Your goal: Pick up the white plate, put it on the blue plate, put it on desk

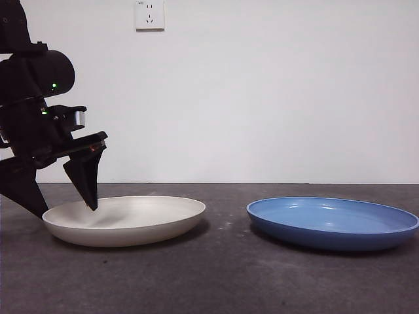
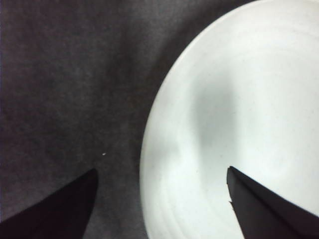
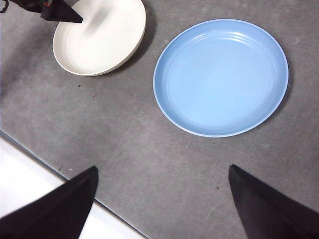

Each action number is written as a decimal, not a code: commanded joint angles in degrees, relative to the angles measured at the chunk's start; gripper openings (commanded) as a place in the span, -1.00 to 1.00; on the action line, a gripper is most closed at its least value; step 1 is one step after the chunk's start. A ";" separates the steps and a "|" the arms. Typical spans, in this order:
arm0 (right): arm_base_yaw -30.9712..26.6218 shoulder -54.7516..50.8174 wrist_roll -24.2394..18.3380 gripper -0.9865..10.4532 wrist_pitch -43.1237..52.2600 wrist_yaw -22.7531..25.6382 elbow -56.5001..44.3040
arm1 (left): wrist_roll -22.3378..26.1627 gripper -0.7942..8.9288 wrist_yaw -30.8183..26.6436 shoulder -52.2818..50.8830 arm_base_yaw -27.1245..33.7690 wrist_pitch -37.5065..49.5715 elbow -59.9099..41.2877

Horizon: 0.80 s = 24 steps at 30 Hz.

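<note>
The white plate (image 1: 124, 219) rests on the desk (image 1: 216, 275) at the left in the front view. My left gripper (image 1: 62, 206) is open and straddles its left rim, one jaw over the inside of the plate, the other outside over the desk. In the left wrist view the white plate (image 2: 234, 124) fills one side, with the rim running between the jaws of the left gripper (image 2: 162, 172). The blue plate (image 1: 332, 222) lies flat to the right, apart from the white one. My right gripper (image 3: 162, 169) is open, high above the desk, near the blue plate (image 3: 221, 77) and holding nothing.
A wall socket (image 1: 149, 14) sits on the white wall behind. The desk's edge (image 3: 50, 167) borders a pale floor strip in the right wrist view, where the white plate (image 3: 99, 37) and the left gripper's fingertip (image 3: 62, 14) also show.
</note>
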 commanded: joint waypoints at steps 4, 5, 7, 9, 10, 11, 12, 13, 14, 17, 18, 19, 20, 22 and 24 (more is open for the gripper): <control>0.28 0.37 0.20 -0.09 0.55 -0.11 1.20 | 0.59 -0.46 -0.33 1.20 -0.11 0.02 1.27; 0.28 0.37 0.20 -0.09 0.55 -0.11 1.20 | 0.26 -0.56 -0.55 1.20 -0.11 0.02 1.27; 0.28 0.37 0.20 -0.09 0.52 -0.11 1.20 | -0.24 -0.68 -0.94 1.20 -0.11 0.00 1.27; 0.28 0.37 0.20 -0.09 0.52 -0.11 1.20 | -0.22 -0.68 -1.03 1.20 -0.11 -0.17 1.27; 0.28 0.37 0.20 -0.09 0.52 -0.11 1.20 | -0.22 -0.68 -1.33 1.20 -0.11 -0.20 1.27; 0.28 0.37 0.20 -0.09 0.52 -0.11 1.20 | -0.22 -0.68 -1.84 1.20 -0.11 -0.26 1.27; 0.28 0.37 0.20 -0.09 0.52 -0.11 1.20 | -0.24 -0.68 -2.36 1.20 -0.11 -0.37 1.27; 0.28 0.37 0.20 -0.09 0.52 -0.13 1.20 | -0.22 -0.69 -2.95 1.20 -0.11 -0.52 1.27; 0.28 0.37 0.20 -0.09 0.52 -0.13 1.20 | -0.22 -0.73 -3.30 1.20 -0.11 -0.74 1.27; 0.28 0.37 0.20 -0.09 0.52 -0.11 1.20 | -0.22 -0.74 -3.34 1.20 -0.09 -1.05 1.27; 0.28 0.37 0.20 -0.09 0.55 -0.13 1.20 | -0.22 -0.75 -3.34 1.20 -0.04 -1.05 1.27; 0.28 0.37 0.20 -0.09 0.55 -0.13 1.20 | -0.22 -0.80 -3.34 1.20 -0.04 -1.03 1.27; 0.28 0.37 0.20 -0.09 0.55 -0.11 1.20 | -0.24 -0.82 -3.34 1.20 -0.04 -1.01 1.27; 0.28 0.37 0.20 -0.09 0.55 -0.13 1.20 | -0.24 -0.82 -3.34 1.20 -0.04 -0.94 1.27; 0.28 0.37 0.20 -0.09 0.55 -0.11 1.20 | -0.28 -0.82 -3.34 1.18 -0.04 -0.98 1.27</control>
